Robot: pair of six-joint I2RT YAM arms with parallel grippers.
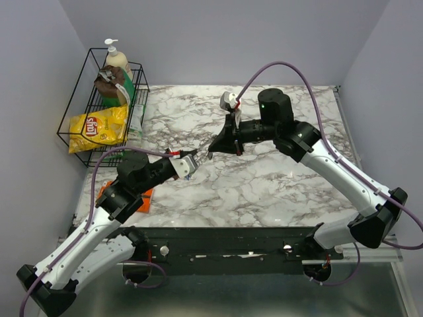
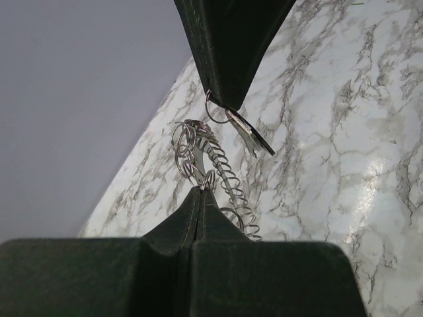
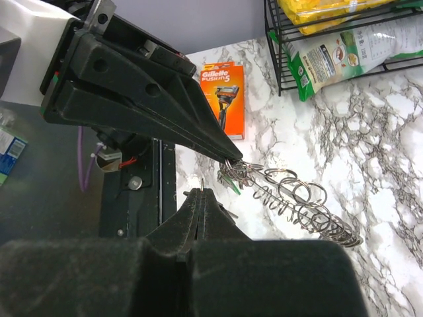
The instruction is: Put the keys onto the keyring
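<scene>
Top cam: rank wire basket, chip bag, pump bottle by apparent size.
1. wire basket, clearly largest
2. chip bag
3. pump bottle, smallest as seen, though a brown bag hides its lower part

A white-and-grey marble table [image 1: 277, 191] stands between plain pale lilac walls [image 1: 218, 39] on three sides.

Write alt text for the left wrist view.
The left gripper, shut, pinches the keyring, a string of silvery wire loops, over a marble table. Opposite it, the right gripper, also shut, holds a small ring with a key hanging from it.
</scene>
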